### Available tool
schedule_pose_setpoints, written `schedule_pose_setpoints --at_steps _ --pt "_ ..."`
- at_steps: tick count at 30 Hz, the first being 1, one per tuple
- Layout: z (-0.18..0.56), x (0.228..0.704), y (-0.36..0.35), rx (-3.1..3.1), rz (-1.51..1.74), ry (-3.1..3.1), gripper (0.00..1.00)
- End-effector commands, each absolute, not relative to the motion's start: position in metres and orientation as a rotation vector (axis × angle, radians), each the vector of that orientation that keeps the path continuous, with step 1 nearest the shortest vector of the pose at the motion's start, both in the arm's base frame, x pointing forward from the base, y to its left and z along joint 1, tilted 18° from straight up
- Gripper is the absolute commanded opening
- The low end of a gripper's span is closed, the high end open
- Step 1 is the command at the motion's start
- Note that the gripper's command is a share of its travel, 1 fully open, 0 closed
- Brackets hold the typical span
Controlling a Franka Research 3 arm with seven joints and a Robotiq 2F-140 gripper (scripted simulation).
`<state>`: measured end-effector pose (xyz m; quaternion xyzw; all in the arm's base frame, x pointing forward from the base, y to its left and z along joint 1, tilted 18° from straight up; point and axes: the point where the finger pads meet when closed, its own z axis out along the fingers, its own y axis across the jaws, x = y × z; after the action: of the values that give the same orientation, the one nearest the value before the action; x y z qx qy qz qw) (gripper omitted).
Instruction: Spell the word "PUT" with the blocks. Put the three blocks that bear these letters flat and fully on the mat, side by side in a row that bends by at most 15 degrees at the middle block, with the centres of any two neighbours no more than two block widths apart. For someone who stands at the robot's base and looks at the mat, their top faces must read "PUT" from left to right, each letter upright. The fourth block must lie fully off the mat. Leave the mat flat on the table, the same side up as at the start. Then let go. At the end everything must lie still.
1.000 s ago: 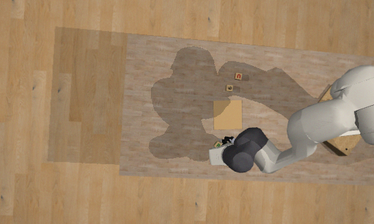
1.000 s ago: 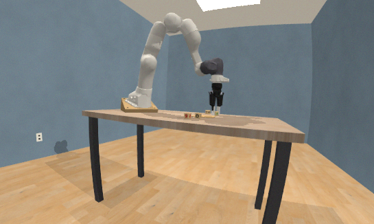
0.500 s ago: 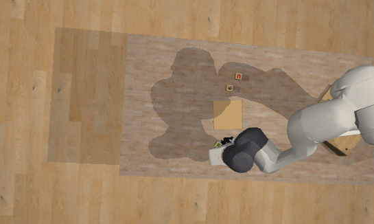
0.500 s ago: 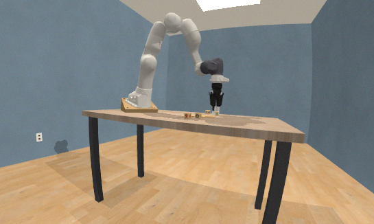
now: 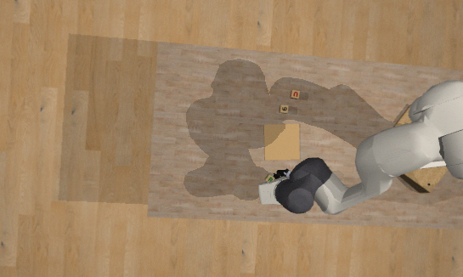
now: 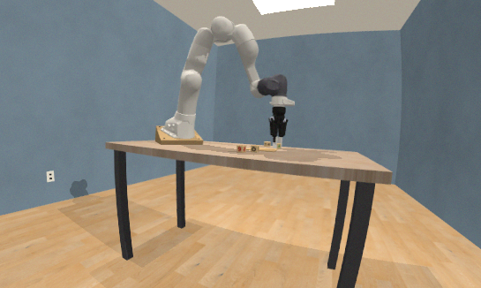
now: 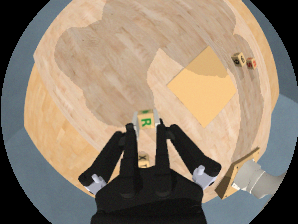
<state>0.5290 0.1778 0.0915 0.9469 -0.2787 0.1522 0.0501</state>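
Observation:
My gripper (image 5: 279, 175) stands low over the table just off the tan mat's (image 5: 281, 141) near edge, fingers pointing down. In the wrist view its fingertips close on both sides of a block with a green letter (image 7: 145, 121), which looks like P or R; this block also shows in the overhead view (image 5: 269, 178) and in the side view (image 6: 278, 144). A second small block (image 7: 143, 157) lies on the table under the gripper, its letter partly hidden, which looks like a dark X. A block with a red U (image 5: 296, 94) and a block with a dark round letter (image 5: 284, 109) lie beyond the mat's far edge.
The robot's base (image 5: 423, 170) on its wooden plate stands at the table's right end. The arm's forearm (image 5: 325, 191) hangs over the table beside the mat. No block lies on the mat.

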Motion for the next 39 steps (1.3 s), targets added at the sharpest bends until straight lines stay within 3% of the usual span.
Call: schedule_pose_setpoints --at_steps 1,24,39 --pt "0.092 0.53 0.178 2.886 0.465 -0.851 0.16" --pt "0.101 0.528 0.18 2.886 0.465 -0.851 0.16" --pt "0.185 0.505 0.196 2.886 0.465 -0.851 0.16"
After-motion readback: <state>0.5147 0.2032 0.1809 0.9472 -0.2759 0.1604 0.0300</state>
